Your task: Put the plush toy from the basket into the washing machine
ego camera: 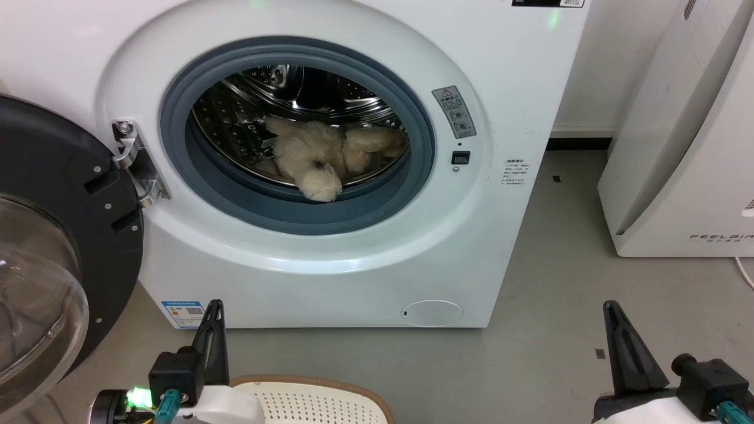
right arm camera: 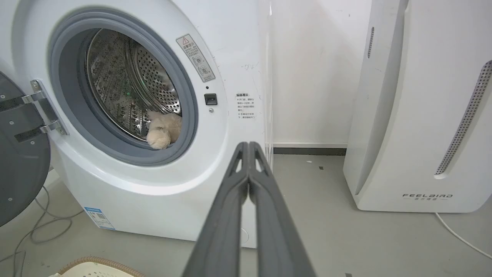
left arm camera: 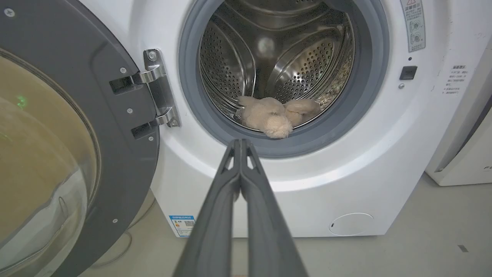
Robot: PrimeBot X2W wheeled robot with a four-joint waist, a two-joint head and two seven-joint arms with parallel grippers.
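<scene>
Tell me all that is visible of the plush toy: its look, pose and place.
The plush toy is fluffy, cream-beige, with long pile and rounded limbs. It lies slumped low in the steel drum of the washing machine, near the front; one rounded part reaches the grey door seal. Nothing grips it.

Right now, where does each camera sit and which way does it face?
Head view: on the head, looking down at the washing machine; left gripper and right gripper below.
Left wrist view: left wrist, facing the drum along its shut fingers.
Right wrist view: right wrist, facing the machine obliquely along its shut fingers.
All share the plush toy in the drum.
</scene>
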